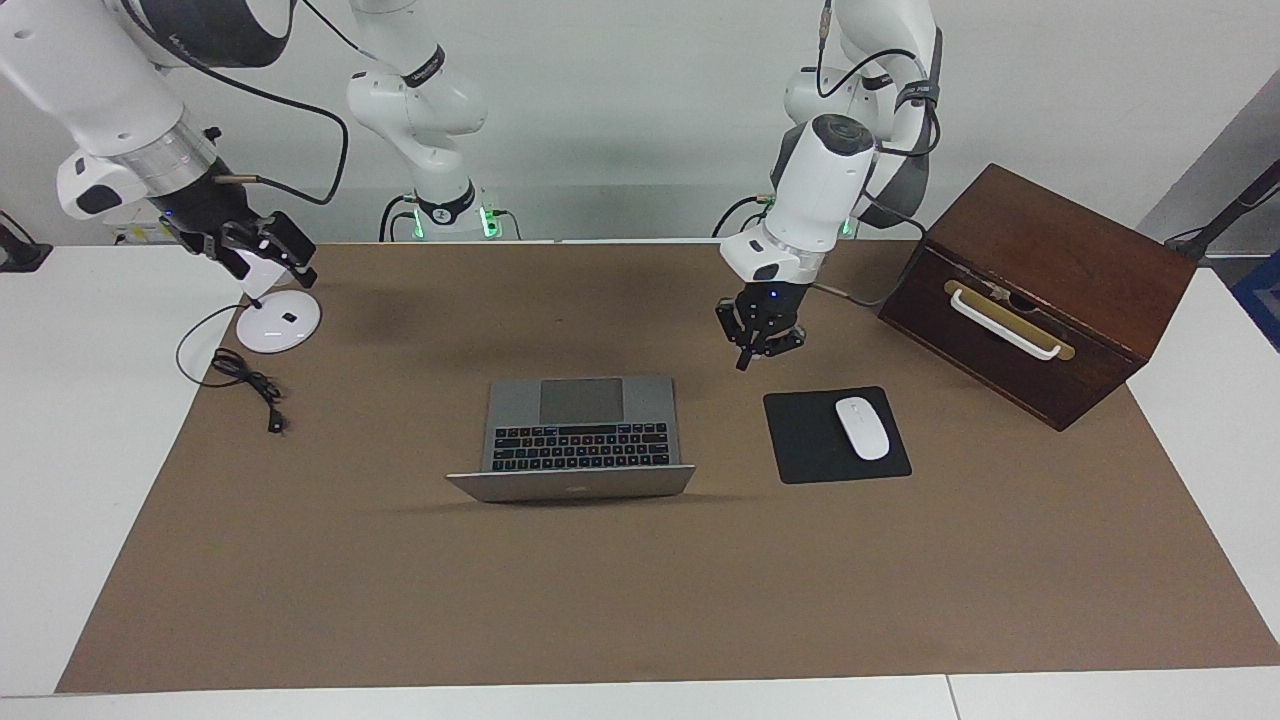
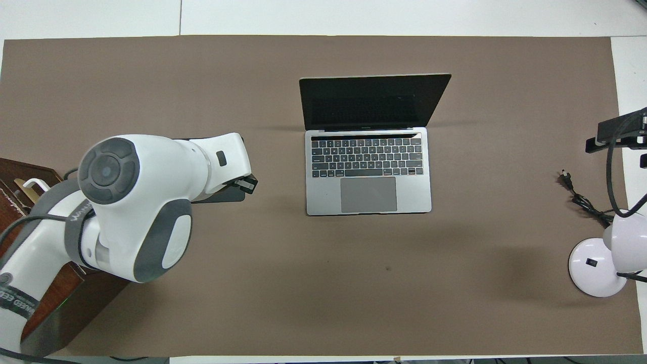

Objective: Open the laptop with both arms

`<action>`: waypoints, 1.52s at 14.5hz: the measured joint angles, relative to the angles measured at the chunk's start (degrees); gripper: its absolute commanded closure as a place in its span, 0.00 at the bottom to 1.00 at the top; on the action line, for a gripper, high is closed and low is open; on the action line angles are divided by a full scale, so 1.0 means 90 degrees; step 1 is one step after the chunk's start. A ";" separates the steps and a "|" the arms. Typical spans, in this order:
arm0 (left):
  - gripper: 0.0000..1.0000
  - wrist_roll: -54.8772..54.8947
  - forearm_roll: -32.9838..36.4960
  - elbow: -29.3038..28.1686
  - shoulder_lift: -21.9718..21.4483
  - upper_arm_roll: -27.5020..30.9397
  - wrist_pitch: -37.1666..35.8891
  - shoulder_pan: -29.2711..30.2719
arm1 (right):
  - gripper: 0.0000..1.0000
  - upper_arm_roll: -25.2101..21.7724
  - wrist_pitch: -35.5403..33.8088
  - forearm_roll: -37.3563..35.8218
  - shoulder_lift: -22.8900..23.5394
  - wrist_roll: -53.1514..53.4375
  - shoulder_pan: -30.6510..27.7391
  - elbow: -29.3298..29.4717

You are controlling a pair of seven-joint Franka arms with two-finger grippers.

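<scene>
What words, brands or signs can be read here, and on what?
"EED": on the strap of the left arm; part of a longer print, and the rest is unreadable.
"W...": on the grey band of that arm; the later letters are too blurred.
Laptop lid: a small logo, no words.
Keys: legends too small to read.
Right arm band: print too small to read.
</scene>
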 measured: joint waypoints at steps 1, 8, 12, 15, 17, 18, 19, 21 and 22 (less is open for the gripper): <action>1.00 0.0300 0.0004 0.0057 -0.0076 0.0005 -0.0243 0.0156 | 0.00 -0.0001 0.0000 -0.0021 0.0000 0.0000 0.0000 0.0000; 1.00 0.1273 0.0151 0.0212 -0.1023 0.0017 -0.1723 0.1295 | 0.00 -0.0013 0.0000 -0.0903 -0.0007 -0.0149 -0.0083 -0.0029; 1.00 0.1289 0.0160 0.0247 -0.1437 0.0024 -0.2080 0.1952 | 0.00 -0.0022 0.0040 -0.1131 -0.0011 -0.0315 -0.0170 -0.0031; 1.00 0.1079 0.0160 0.0285 -0.1507 0.0030 -0.2106 0.2427 | 0.00 -0.0023 0.0041 -0.1132 -0.0011 -0.0319 -0.0253 -0.0032; 1.00 0.0786 0.0160 0.0372 -0.1507 0.0031 -0.2106 0.2666 | 0.00 -0.0023 0.0041 -0.1132 -0.0011 -0.0319 -0.0276 -0.0032; 1.00 0.0688 0.0160 0.0419 -0.1507 0.0031 -0.2106 0.2751 | 0.00 -0.0023 0.0042 -0.1132 -0.0011 -0.0319 -0.0277 -0.0032; 1.00 0.0579 0.0160 0.0451 -0.1507 0.0030 -0.2103 0.2812 | 0.00 -0.0023 0.0042 -0.1132 -0.0011 -0.0319 -0.0277 -0.0033; 0.11 0.0195 0.0160 0.0477 -0.1506 0.0026 -0.2092 0.2844 | 0.00 -0.0022 0.0063 -0.1131 -0.0011 -0.0319 -0.0277 -0.0033; 0.00 0.0018 0.0160 0.0480 -0.1505 0.0005 -0.2091 0.2842 | 0.00 -0.0022 0.0079 -0.1131 -0.0011 -0.0319 -0.0277 -0.0033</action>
